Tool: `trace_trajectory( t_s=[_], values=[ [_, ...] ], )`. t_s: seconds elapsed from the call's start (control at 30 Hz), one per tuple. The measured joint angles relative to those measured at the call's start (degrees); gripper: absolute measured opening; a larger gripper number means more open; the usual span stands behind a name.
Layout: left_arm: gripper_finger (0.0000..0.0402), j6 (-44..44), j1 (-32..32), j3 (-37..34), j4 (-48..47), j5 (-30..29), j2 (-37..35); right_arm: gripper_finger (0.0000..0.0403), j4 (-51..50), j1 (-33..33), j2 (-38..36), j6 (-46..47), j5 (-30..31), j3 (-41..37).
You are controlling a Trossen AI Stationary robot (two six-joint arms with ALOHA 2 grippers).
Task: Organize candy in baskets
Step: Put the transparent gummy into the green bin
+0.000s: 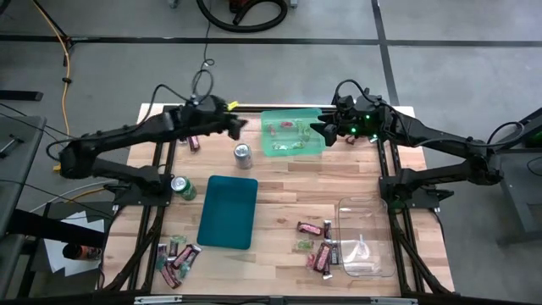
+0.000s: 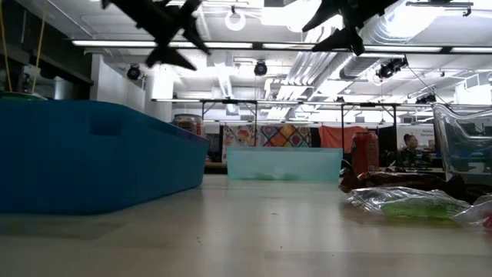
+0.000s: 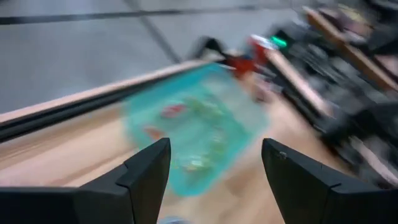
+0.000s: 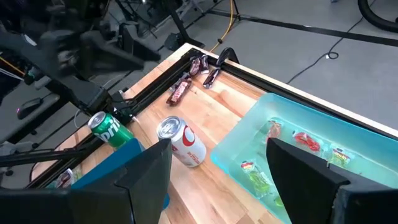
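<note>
Loose candy (image 1: pixel 318 252) lies at the table's near edge beside the clear basket (image 1: pixel 366 247). Farther back, both empty grippers, left gripper (image 1: pixel 239 127) and right gripper (image 1: pixel 319 131), hover spread by the light green basket (image 1: pixel 292 134) holding sweets.

Green basket (image 1: pixel 292 134) holds candies (image 1: pixel 286 126); teal basket (image 1: pixel 228 211) empty.
</note>
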Motion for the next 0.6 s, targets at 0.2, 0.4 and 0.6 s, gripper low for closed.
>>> trace_trajectory(
  t_s=[0.2,0.4,0.6],
  values=[
    [0.0241,-3.4,4.0,-0.3,-10.0,-5.2,-2.1,0.0259,0.1,0.0,0.0,0.0,0.0,0.0],
    [0.0241,-0.1,2.8,-0.4,-16.3,6.4,-2.9,0.0259,0.1,0.0,0.0,1.4,-0.1,0.0],
    [0.0241,-1.4,-9.8,-0.3,-20.0,21.3,-8.4,0.0259,0.1,0.0,0.0,1.4,-0.1,0.0]
  ],
)
